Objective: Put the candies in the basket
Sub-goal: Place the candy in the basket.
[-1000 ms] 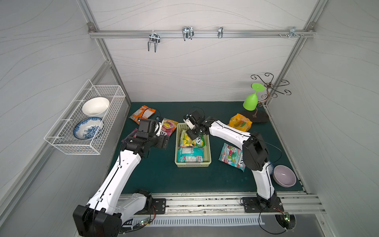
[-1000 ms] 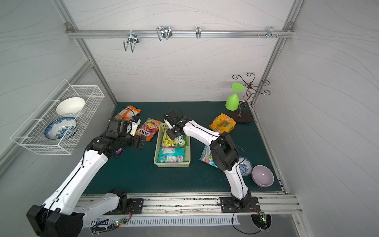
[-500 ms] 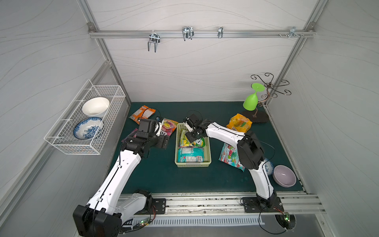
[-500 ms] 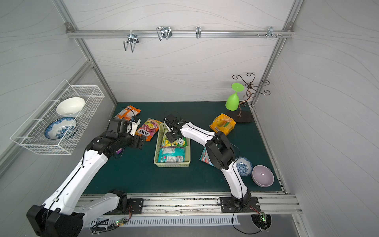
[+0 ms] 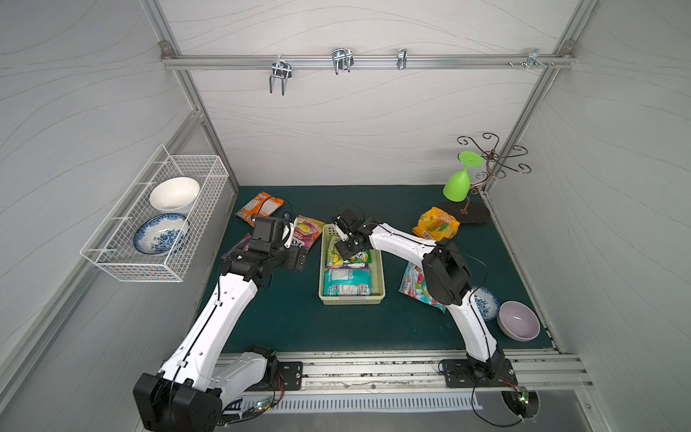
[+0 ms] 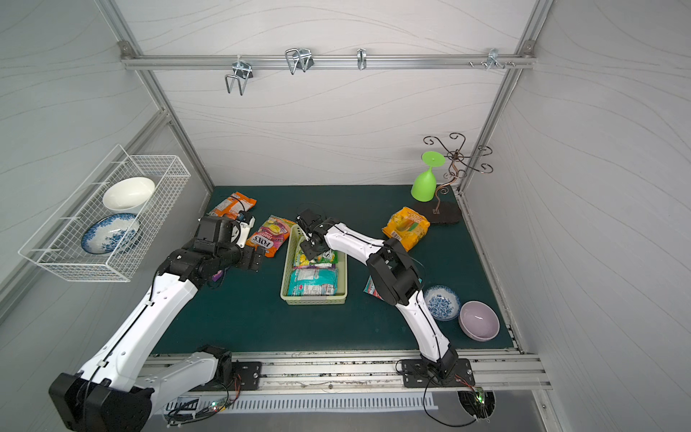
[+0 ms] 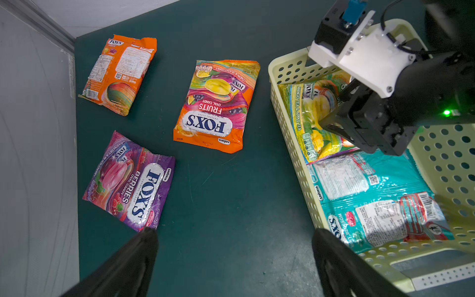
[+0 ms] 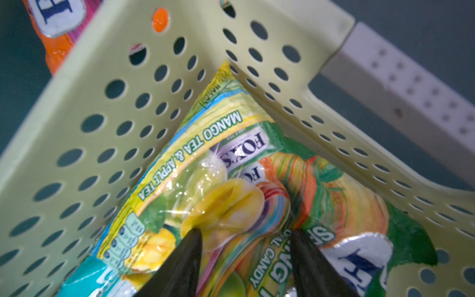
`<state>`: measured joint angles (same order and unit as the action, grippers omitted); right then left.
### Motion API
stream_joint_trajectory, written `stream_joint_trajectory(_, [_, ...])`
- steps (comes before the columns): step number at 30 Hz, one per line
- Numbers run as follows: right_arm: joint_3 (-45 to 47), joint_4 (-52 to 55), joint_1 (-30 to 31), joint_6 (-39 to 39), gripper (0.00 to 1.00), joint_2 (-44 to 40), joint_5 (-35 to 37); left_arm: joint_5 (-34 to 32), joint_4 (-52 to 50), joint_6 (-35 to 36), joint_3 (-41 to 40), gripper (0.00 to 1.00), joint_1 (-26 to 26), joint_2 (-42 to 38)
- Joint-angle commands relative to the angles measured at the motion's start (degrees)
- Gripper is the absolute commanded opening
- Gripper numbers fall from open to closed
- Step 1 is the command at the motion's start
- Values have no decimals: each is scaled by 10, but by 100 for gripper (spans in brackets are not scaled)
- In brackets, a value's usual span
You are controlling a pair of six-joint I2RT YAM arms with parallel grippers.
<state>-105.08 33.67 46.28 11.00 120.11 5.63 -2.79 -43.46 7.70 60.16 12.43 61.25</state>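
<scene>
Two candies for sure are in the basket (image 5: 351,300), which sits mid-mat (image 5: 291,321). The green mango-tea bag (image 8: 205,164) is at its 12 o'clock end and the teal bag (image 5: 347,283) at the 6 o'clock end, w/ a thin purple edge (image 5: 346,266) showing between them, can't tell what that belongs to. The right gripper (image 8: 244,231) is down inside the basket's 12 o'clock end, right over the green bag. Its jaws stand partway apart w/ the tips at the wrapper's surface, and afaict no fold is pinched between them, so it's got hold of nothing. Whether the tips actually touch the wrapper, can't tell tbh

Five more bags lie on the mat outside:
- pink-orange FRUITS bag (image 7: 218,108) just beside the basket's 10 o'clock corner, small gap, not touching
- orange bag (image 7: 120,74) further out at 11 o'clock
- purple BERRIES bag (image 7: 131,180) at 9 o'clock, mostly hidden under the left arm (image 5: 232,299) in both top views
- yellow bag (image 5: 435,224) at 2 o'clock, well apart
- multicolour bag (image 5: 413,284) at 3 o'clock, partly under the right arm (image 5: 445,269)

The left gripper (image 7: 235,231) hangs over bare mat at the basket's 9 o'clock, between the BERRIES bag and the basket wall, jaws spread wide, nothing in them
</scene>
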Motion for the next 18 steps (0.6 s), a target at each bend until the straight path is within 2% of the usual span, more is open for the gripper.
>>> stream_joint_trajectory(1, [18,20,14,-123,58,-11,10,8,14,-3,13,94,-2,3])
stream_joint_trajectory(5, [14,28,30,-154,59,12,28,-8,16,1,9,94,-3,1])
stream_joint_trajectory(9, [3,34,32,-185,59,33,21,4,10,-2,15,94,-3,1])
stream_joint_trajectory(14, [4,16,31,-201,59,60,37,-6,23,4,4,94,-3,-3])
stream_joint_trajectory(18, [-18,19,29,-204,59,107,19,-2,4,-1,20,94,-2,-2])
